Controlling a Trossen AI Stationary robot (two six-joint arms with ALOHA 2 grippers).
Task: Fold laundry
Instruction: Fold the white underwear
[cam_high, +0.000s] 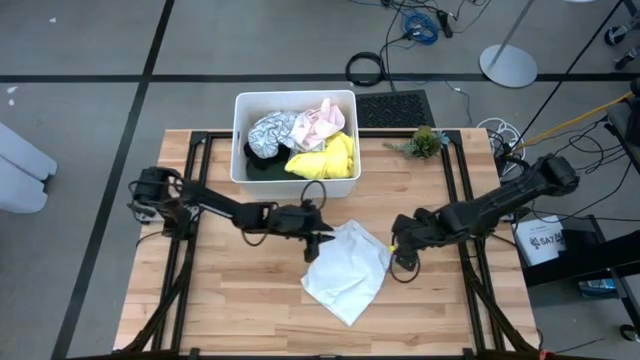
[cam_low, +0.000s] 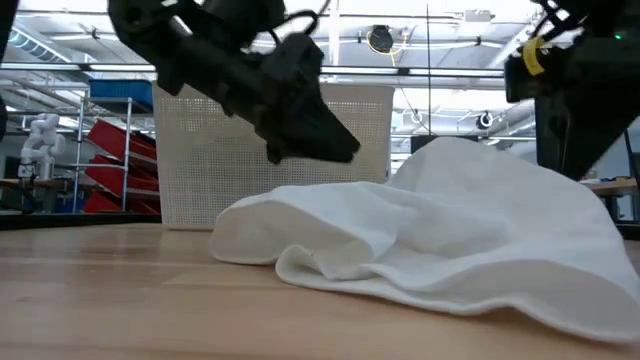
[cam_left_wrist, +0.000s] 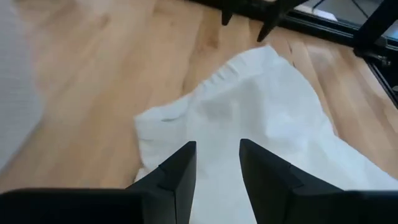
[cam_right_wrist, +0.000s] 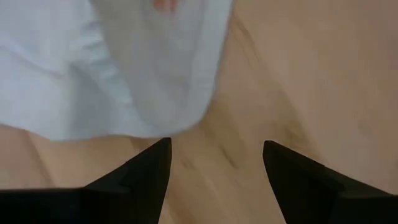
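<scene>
A pale light-blue garment (cam_high: 346, 265) lies crumpled on the wooden table, resting on its underside; it also shows in the low view (cam_low: 440, 235). My left gripper (cam_high: 322, 236) hangs open just above the garment's far left corner, its fingers (cam_left_wrist: 180, 177) over the cloth without touching it, as the low view (cam_low: 325, 140) shows. My right gripper (cam_high: 400, 252) is part open at the garment's right edge, over bare wood (cam_right_wrist: 214, 162), with the cloth edge (cam_right_wrist: 155, 118) just ahead. The other garments lie in the white bin (cam_high: 240, 140).
The white bin at the table's far middle holds a white-and-grey patterned garment (cam_high: 268, 132), a pinkish-white one (cam_high: 318, 122), a yellow one (cam_high: 325, 158) and a dark one (cam_high: 260, 165). A small green plant (cam_high: 424, 141) sits at the far right. Bare wood lies along the near side.
</scene>
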